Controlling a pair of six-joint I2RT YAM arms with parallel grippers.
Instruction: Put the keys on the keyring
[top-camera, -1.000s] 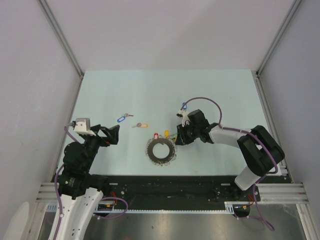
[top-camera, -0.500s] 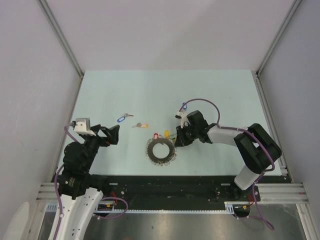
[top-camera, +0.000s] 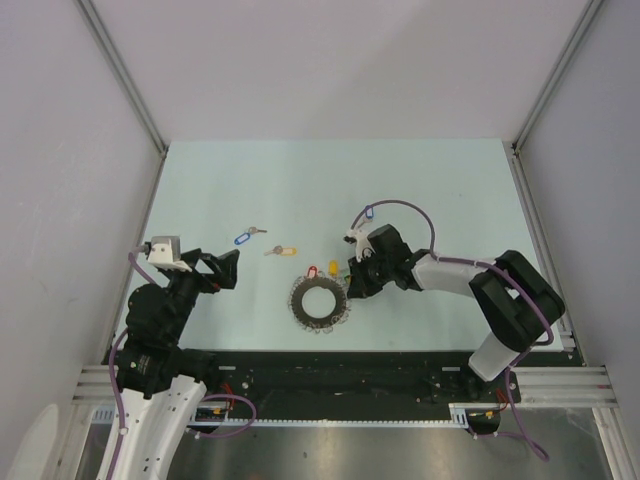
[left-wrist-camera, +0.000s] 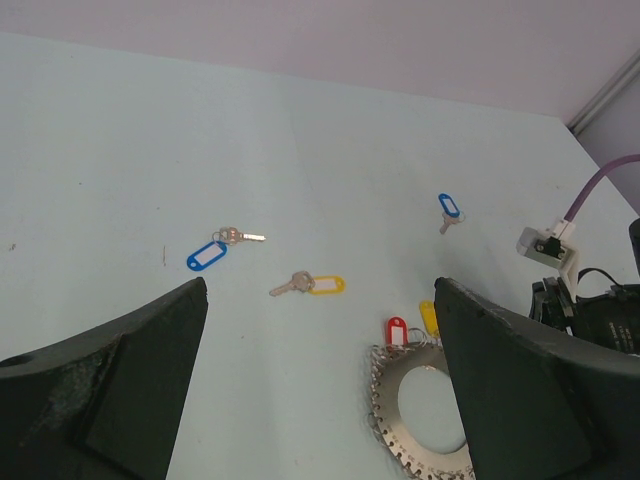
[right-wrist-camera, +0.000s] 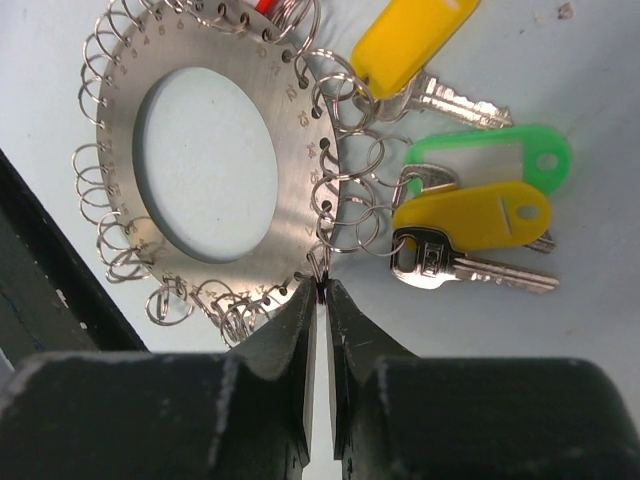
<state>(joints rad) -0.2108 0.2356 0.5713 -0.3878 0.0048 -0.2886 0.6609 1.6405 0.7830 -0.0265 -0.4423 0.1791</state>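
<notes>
The right end effector (right-wrist-camera: 321, 289) pinched a wire loop (right-wrist-camera: 319, 262) of the keyring (right-wrist-camera: 296, 160); the left end effector (left-wrist-camera: 320, 286) stood open.

Pale mint table (top-camera: 420, 190) spreads under the left gripper (top-camera: 228, 268) and the right gripper (top-camera: 350, 285) — plain, with a couple of tiny dark specks. Well beyond both grippers there's a grey back wall (top-camera: 340, 60), with slanted metal posts (top-camera: 120, 75) off to either side. At the table's near edge — a black strip (top-camera: 330, 365), then silver framing (top-camera: 90, 385).
</notes>
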